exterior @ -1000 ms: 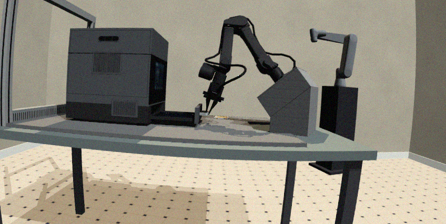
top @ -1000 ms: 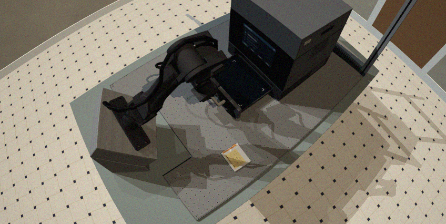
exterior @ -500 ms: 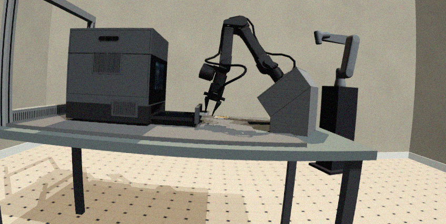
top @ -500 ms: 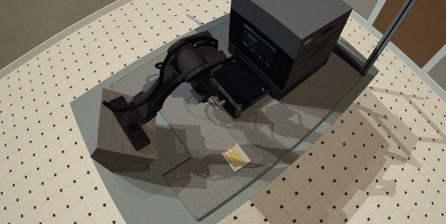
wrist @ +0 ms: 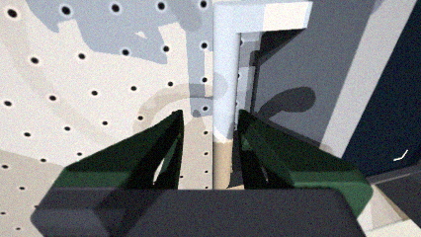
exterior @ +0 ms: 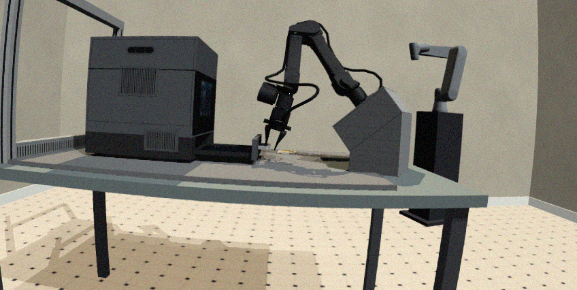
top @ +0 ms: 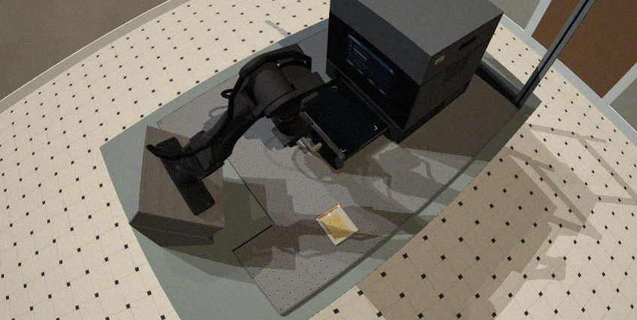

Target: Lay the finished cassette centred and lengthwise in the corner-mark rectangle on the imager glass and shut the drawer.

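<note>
The gel imager IM (top: 411, 17) (exterior: 141, 92) is a dark grey box with its drawer (top: 331, 152) (exterior: 226, 152) pulled out toward the arm. The drawer's dark glass (top: 344, 113) (wrist: 390, 99) is bare, and white corner marks (top: 374, 128) (wrist: 401, 156) show on it. My gripper (top: 308, 141) (exterior: 273, 145) (wrist: 210, 118) is open, its green fingers standing on either side of the drawer's pale handle (wrist: 222, 74) with a gap on both sides. FINISHED (top: 336, 224) (exterior: 287, 151), a flat amber cassette with a white rim, lies on the perforated board (top: 312, 272) well in front of the drawer.
The arm's slanted grey pedestal (top: 179, 200) (exterior: 376, 137) stands at the board's left. A grey stand with a bent arm (exterior: 441, 80) is beyond it. A metal frame (top: 558, 35) (exterior: 7, 64) rises behind the imager. The table edge (exterior: 243, 196) is near.
</note>
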Controlling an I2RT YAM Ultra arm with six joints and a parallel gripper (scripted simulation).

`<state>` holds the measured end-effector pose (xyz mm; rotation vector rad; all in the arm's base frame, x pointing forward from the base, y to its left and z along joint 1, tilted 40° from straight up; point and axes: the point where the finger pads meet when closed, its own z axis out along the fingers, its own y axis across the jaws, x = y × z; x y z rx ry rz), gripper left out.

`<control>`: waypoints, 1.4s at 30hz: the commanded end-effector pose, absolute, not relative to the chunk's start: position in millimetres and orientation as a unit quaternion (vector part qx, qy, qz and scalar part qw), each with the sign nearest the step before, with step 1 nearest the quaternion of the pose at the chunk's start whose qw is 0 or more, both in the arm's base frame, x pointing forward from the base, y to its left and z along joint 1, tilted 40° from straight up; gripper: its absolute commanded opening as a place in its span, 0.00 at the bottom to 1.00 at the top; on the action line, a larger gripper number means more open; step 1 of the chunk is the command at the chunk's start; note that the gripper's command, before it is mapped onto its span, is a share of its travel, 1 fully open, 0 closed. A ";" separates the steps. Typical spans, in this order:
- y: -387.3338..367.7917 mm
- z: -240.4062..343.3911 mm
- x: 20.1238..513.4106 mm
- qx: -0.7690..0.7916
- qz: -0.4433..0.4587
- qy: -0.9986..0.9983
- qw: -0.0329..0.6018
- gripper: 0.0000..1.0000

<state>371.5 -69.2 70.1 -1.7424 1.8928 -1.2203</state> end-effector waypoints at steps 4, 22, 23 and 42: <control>-61.6 74.6 361.6 -0.607 -0.421 0.657 0.149 0.35; -54.2 89.3 348.2 -0.605 -0.423 0.657 0.151 0.35; -53.6 90.2 347.4 -0.605 -0.423 0.657 0.151 0.35; -45.8 100.9 329.7 -0.607 -0.422 0.657 0.148 0.35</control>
